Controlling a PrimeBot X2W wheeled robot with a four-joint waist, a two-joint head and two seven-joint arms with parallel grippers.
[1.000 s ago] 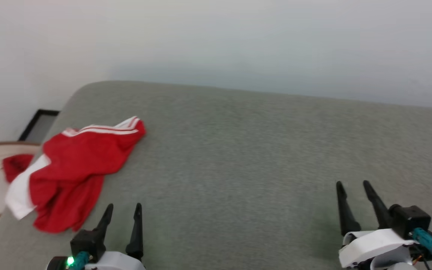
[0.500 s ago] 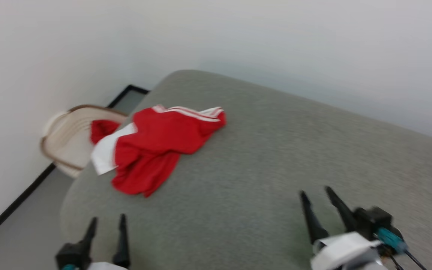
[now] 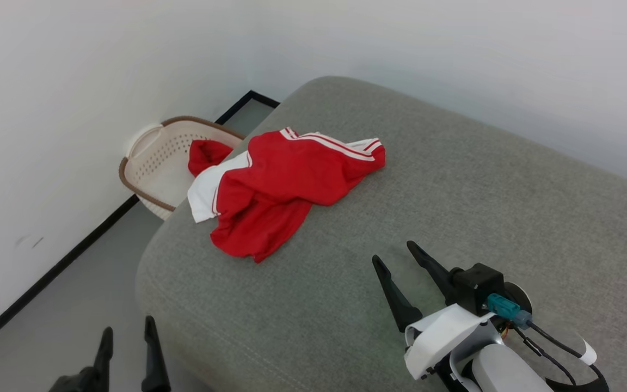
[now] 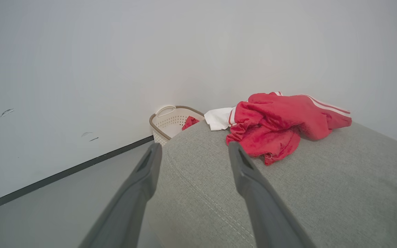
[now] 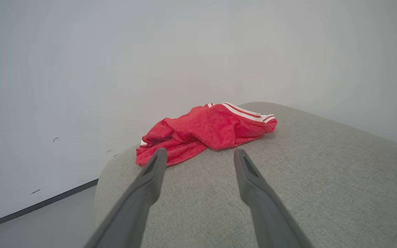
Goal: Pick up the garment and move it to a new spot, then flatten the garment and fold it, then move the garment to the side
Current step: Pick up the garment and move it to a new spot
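Observation:
The garment (image 3: 286, 188), red with a white sleeve and white stripe trim, lies crumpled near the far left corner of the grey cushioned surface (image 3: 455, 190). It also shows in the left wrist view (image 4: 281, 120) and the right wrist view (image 5: 205, 132). Its number is hidden in the folds. My left gripper (image 3: 128, 340) is open at the lower left, off the surface's edge and over the floor. My right gripper (image 3: 398, 261) is open above the surface, well short of the garment. Neither touches the cloth.
A cream perforated basket (image 3: 155, 163) with a brown rim stands on the floor in the wall corner, holding a small red cloth (image 3: 207, 155). White walls close in on the left and back. A black baseboard (image 3: 47, 277) runs along the floor.
The camera has swung left, so the garment and basket now sit nearer the picture's centre. Both grippers stay open. The garment lies as before.

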